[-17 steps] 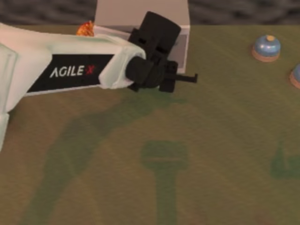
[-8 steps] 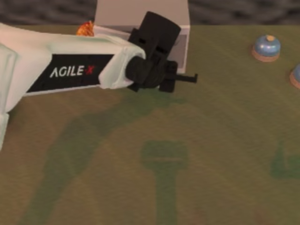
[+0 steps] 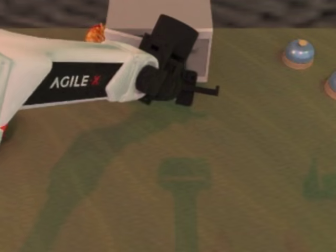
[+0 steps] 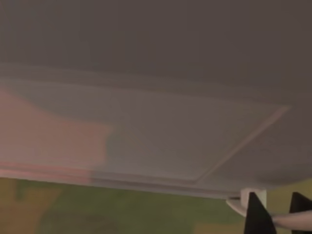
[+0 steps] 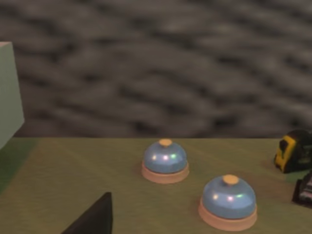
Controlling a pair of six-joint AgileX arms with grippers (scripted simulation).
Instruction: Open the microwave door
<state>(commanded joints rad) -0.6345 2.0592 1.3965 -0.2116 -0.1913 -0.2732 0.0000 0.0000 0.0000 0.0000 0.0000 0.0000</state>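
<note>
The microwave [image 3: 160, 16] sits at the table's far edge, about 12 o'clock in the top view, a little left of centre. Its door [image 3: 123, 38] is swung partly out, its free edge on the right; the left wrist view shows the door [image 4: 161, 136] close up, with the pink cavity [image 4: 44, 141] behind its window. The left gripper [image 4: 275, 214] is at the door's handle [image 4: 253, 197], fingers [image 4: 256, 217] closed around it. In the top view the left gripper [image 3: 207, 92] lies just in front of the microwave. At 2 o'clock stand two bells [image 3: 298, 53], well apart from it. The right gripper is out of the top view; I cannot tell its state
</note>
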